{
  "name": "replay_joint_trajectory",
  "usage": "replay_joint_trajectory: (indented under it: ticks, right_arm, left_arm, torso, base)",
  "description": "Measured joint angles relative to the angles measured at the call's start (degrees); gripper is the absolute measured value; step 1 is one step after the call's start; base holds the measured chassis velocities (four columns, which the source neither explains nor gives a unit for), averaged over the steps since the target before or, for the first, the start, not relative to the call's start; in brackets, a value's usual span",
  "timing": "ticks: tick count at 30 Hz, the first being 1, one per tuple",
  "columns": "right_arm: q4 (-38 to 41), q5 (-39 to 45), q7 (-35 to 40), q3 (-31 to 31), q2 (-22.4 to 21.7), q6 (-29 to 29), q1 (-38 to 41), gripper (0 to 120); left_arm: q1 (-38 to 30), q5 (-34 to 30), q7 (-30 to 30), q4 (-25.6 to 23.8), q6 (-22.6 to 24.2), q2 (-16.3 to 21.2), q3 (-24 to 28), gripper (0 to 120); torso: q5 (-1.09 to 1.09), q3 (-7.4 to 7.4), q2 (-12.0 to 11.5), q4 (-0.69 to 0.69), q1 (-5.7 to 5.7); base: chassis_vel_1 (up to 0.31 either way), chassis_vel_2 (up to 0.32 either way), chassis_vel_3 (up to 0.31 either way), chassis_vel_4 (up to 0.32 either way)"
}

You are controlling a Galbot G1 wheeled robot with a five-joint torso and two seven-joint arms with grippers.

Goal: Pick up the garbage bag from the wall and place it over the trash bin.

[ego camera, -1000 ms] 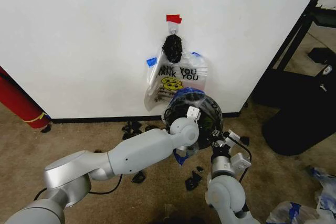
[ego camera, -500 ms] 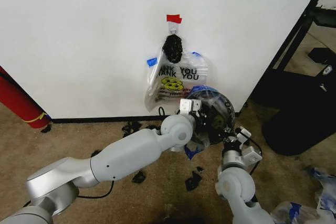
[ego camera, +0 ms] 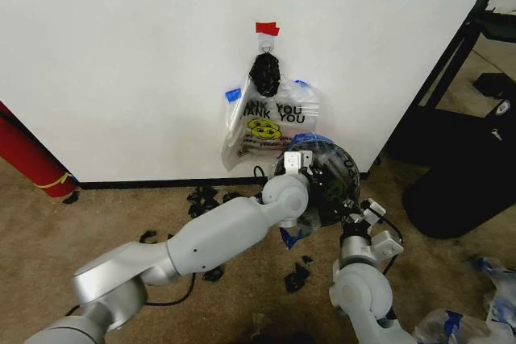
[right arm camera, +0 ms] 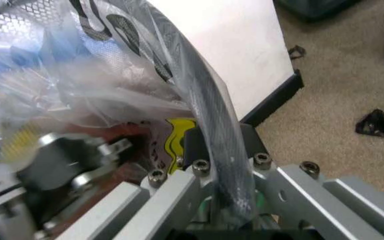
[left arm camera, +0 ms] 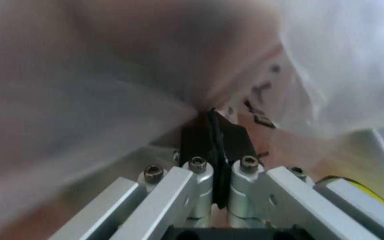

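The white wall (ego camera: 121,54) rises behind both grippers, its black baseboard (ego camera: 145,184) running along the carpet (ego camera: 97,223) below them. Well off to the left gripper's left leans a large red cylinder (ego camera: 24,155). Above the two grippers, a bundle of smiley-print bags (ego camera: 266,122) hangs from a black knot (ego camera: 264,72) under red tape (ego camera: 267,29); it is not being handled.

The black wire-mesh trash bin (ego camera: 332,168) sits tipped between the grippers, just below that bundle, its mouth turned toward the robot. The garbage bag (left arm camera: 112,75) is at the bin, thin clear film bunched around the mouth, apparently so it can be stretched over the rim.

The left gripper (left arm camera: 213,131), reaching in over the bin's near side, has its jaws nearly closed and pinching the bag's film. The right gripper (right arm camera: 220,150), on the bin's right edge, is clamped on the bin's rim (right arm camera: 205,110) with film caught against it, likely to steady the bin.

Black scraps (ego camera: 295,276) lie on the carpet below the grippers, and the baseboard sits close behind the bin, leaving little room there.
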Motion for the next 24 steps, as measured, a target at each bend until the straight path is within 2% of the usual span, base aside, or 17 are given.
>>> replay_joint_trajectory:
  ticks: [11, 15, 24]
  right_arm:
    - [0.0, 0.2, 0.2, -0.4, 0.1, 0.0, 0.1, 0]
    - [0.8, -0.2, 0.0, -1.2, 0.2, -0.1, -0.4, 0]
    - [2.0, 0.6, 0.0, -1.1, -0.4, -0.5, -0.5, 0]
  left_arm:
    - [0.3, 1.9, -0.6, 4.8, 0.8, -4.3, 1.2, 0]
    - [-0.9, 2.9, -1.0, 9.1, 1.3, -7.3, 2.0, 0]
    - [-1.1, 3.8, -1.6, 12.1, 3.5, -7.6, 3.1, 0]
  torso:
    - [0.0, 0.0, 0.0, 0.01, 0.0]
    - [0.0, 0.0, 0.0, 0.0, 0.0]
    - [-0.01, 0.0, 0.0, 0.0, 0.0]
  base:
    - [0.0, 0.0, 0.0, 0.0]
    - [0.0, 0.0, 0.0, 0.0]
    - [0.0, 0.0, 0.0, 0.0]
